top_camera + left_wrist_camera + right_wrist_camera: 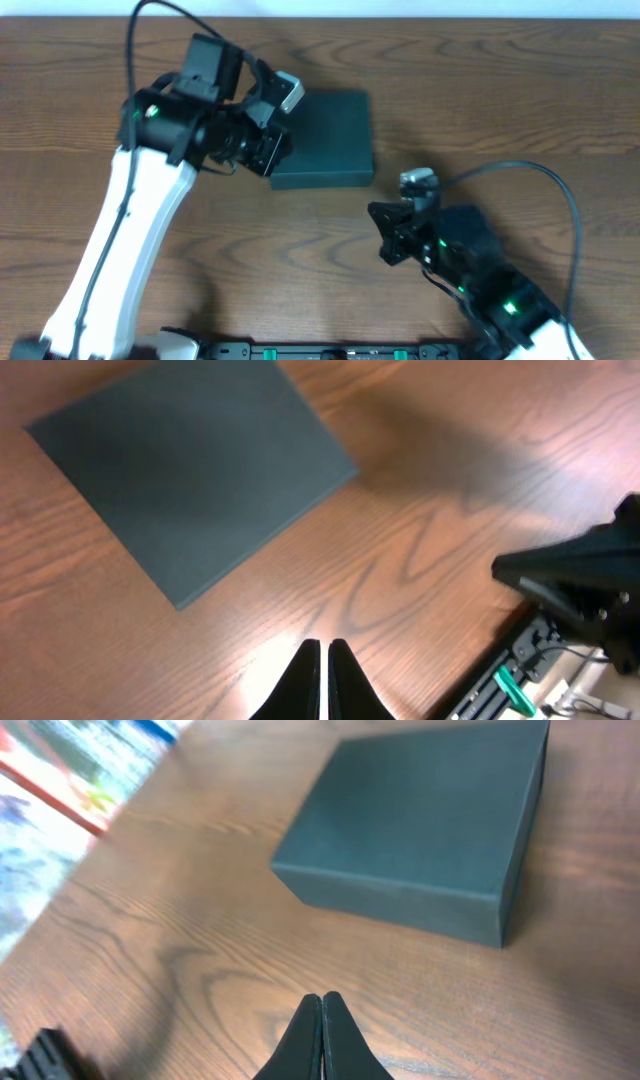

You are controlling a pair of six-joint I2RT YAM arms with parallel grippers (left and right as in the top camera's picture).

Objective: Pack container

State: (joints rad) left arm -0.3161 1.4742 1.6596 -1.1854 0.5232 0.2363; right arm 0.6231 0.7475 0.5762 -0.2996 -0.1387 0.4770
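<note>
Wood table (pixel 480 90): one container (pixel 335 135), lid closed. Left gripper (pixel 324 680), right gripper (pixel 322 1038): jaws pressed together, empty.

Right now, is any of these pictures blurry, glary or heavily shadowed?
Overhead: even light, slightly soft throughout. Left wrist: bright glare on the table just by the shut left hand, and a broad shadow beside the box. Right wrist: the box is crisp enough, but the coloured shapes at top left are blurred beyond telling.
</note>
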